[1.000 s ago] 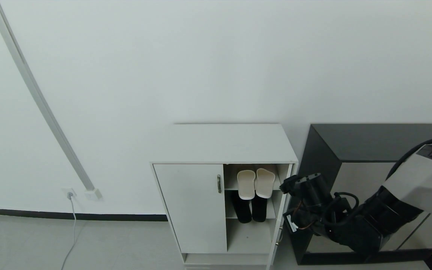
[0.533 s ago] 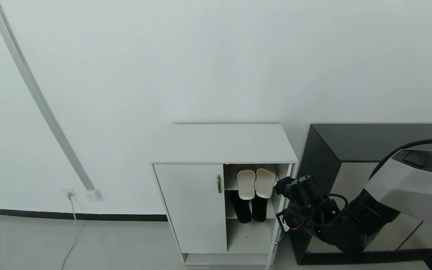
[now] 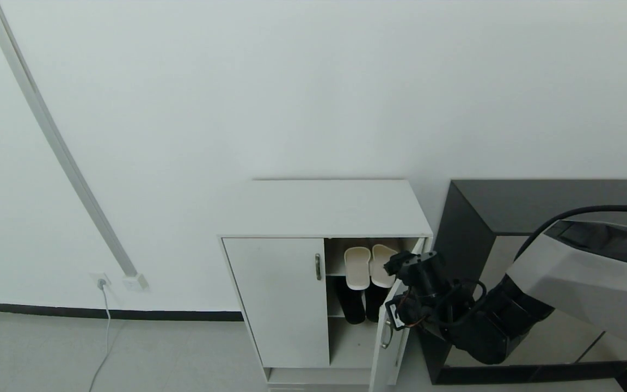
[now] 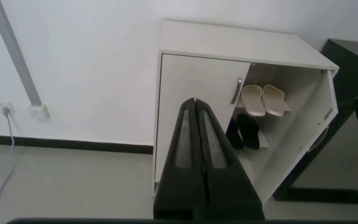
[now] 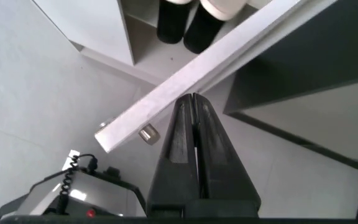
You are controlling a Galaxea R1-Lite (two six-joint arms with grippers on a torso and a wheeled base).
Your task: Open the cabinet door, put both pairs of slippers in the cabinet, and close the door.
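Right fingers (image 5: 180, 130): together, empty, tips against the cabinet door (image 5: 229, 53).
Left fingers (image 4: 185, 137): together, empty, well apart from the cabinet (image 4: 197, 74).
Done: white slippers (image 3: 370, 265) and black slippers (image 3: 361, 307) are shelved inside.
Left: apparently only shutting the half-open door.
Room: white wall, grey floor (image 3: 128, 354), dark-framed unit (image 3: 463, 218) beside the cabinet.

I read the cabinet (image 3: 324, 209), centre of the head view, as matt white board with a smooth face. Its door handle (image 3: 318, 267) looks like metal with a slight sheen. White slippers (image 3: 358, 267): smooth, foam or plastic, I cannot tell which. Black slippers (image 3: 350, 307): matt. Dark unit (image 3: 536, 201), right of frame: matt top, plain light-grey front. Floor (image 3: 183, 354): smooth grey, faint gloss. Right gripper (image 5: 195, 98): matt black plastic.
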